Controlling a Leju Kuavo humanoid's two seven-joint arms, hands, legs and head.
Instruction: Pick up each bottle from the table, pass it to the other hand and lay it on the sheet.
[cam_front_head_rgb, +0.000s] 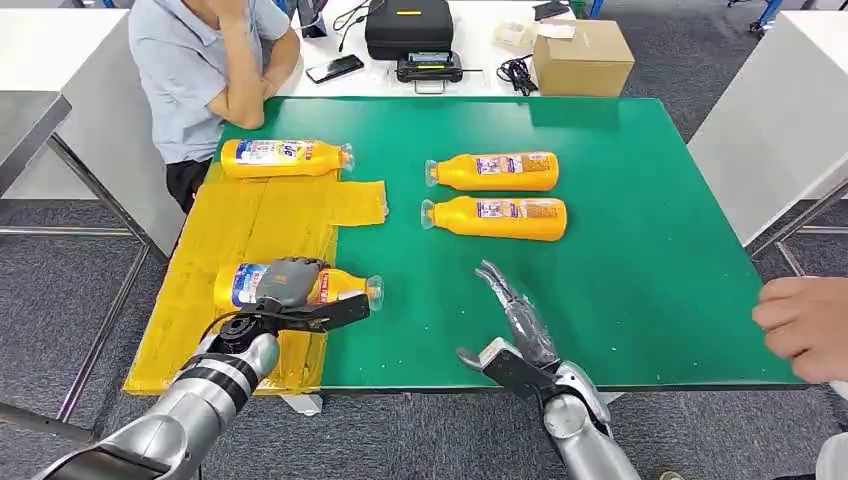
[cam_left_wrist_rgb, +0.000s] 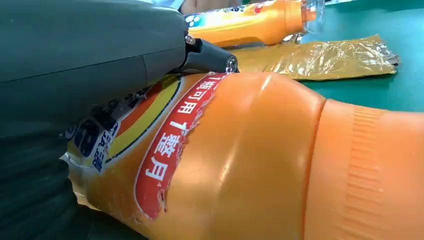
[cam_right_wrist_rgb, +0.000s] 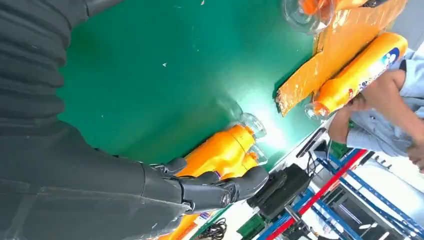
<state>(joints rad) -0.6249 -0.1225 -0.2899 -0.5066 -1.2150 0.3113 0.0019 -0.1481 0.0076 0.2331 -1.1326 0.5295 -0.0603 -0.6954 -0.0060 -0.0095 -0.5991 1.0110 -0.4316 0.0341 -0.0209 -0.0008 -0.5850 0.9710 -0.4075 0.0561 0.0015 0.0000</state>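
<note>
Four orange bottles lie on their sides. My left hand (cam_front_head_rgb: 290, 285) grips one bottle (cam_front_head_rgb: 345, 287) on the near part of the yellow sheet (cam_front_head_rgb: 250, 220), fingers over its top and thumb along its near side. It looms close against the palm as the orange bottle (cam_left_wrist_rgb: 250, 160) under my left hand (cam_left_wrist_rgb: 75, 60). A second bottle (cam_front_head_rgb: 285, 158) lies across the sheet's far end. Two more bottles (cam_front_head_rgb: 495, 171) (cam_front_head_rgb: 497, 217) lie side by side on the green table (cam_front_head_rgb: 640, 260). My right hand (cam_front_head_rgb: 510, 305) hovers open near the front edge, holding nothing, well short of those two bottles (cam_right_wrist_rgb: 222, 152).
A person sits at the table's far left corner (cam_front_head_rgb: 215, 70). Another person's hand (cam_front_head_rgb: 805, 325) reaches in at the right edge. A cardboard box (cam_front_head_rgb: 582, 57), a black case (cam_front_head_rgb: 408, 27) and a phone (cam_front_head_rgb: 335, 68) sit on the white table behind.
</note>
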